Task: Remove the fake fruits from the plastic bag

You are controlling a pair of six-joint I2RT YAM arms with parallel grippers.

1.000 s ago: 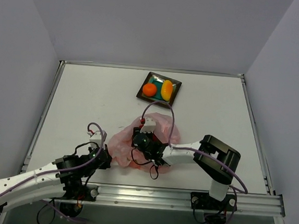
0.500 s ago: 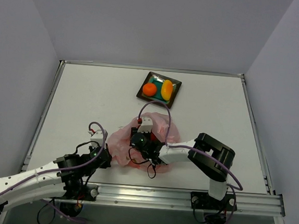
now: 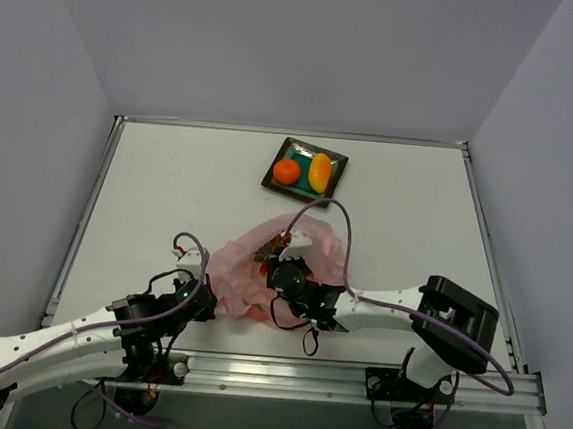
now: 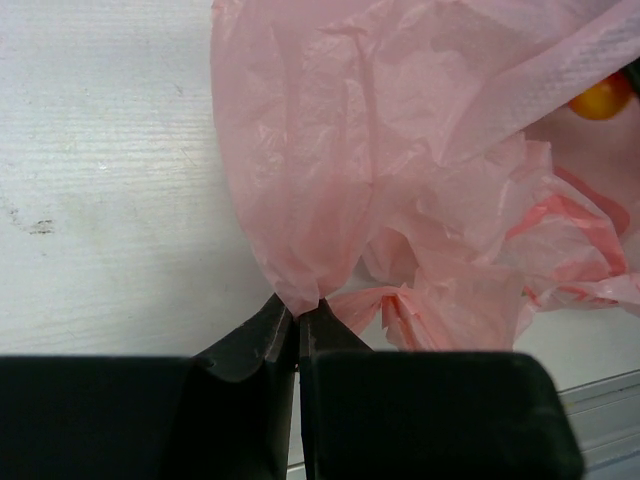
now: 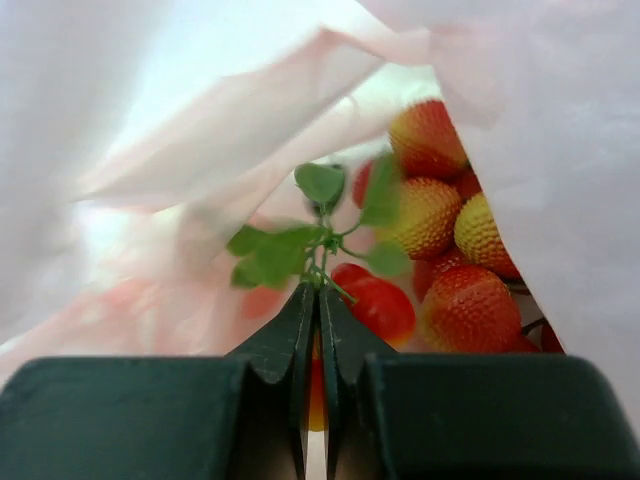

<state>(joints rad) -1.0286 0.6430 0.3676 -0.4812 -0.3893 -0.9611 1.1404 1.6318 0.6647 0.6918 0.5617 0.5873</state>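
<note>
Fruit stem point(image 5: 322, 266) btwn right tool point(image 5: 318, 292) tips

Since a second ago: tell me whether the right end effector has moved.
Yes. The right end effector shifted slightly right, toward the teal plate's midline, and shut on the leafy stem.

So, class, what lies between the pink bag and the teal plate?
Bare table, with the right arm's purple cable arching over it, in the top view.
</note>
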